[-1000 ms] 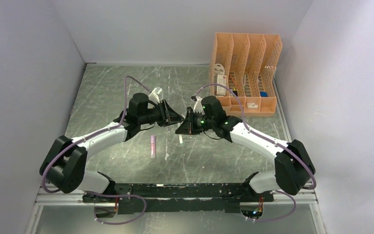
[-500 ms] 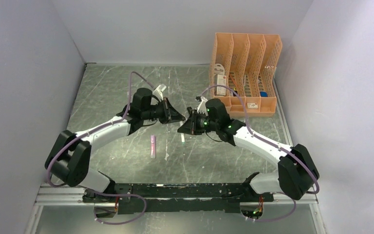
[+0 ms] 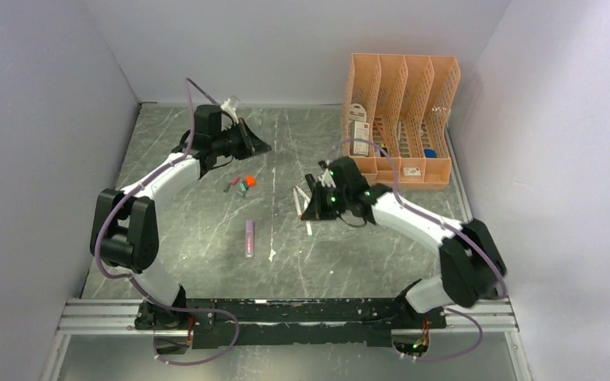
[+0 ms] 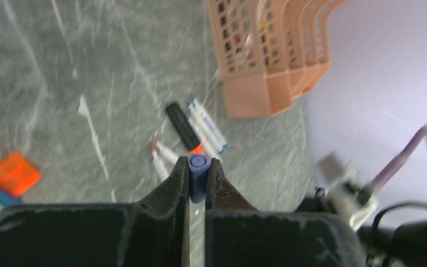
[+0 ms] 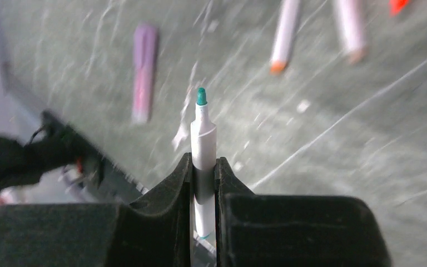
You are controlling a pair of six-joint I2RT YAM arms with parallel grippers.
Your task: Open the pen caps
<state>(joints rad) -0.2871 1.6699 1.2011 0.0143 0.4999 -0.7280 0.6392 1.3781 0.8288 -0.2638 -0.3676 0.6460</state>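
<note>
Grip | left jaws clenched on blue cap (image 4: 198,177) | right jaws grasping teal-tipped pen (image 5: 203,139) | orange organizer (image 3: 401,95) behind

We record a rack (image 3: 401,119) at the worktop's (image 3: 191,230) far right, loose caps (image 3: 243,184) left of centre, one pen (image 3: 249,237) lying nearer the bases

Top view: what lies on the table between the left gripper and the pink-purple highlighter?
Loose pen caps, orange and teal among them, lie there in a small cluster, roughly midway between left gripper and highlighter, as the top view shows.
</note>
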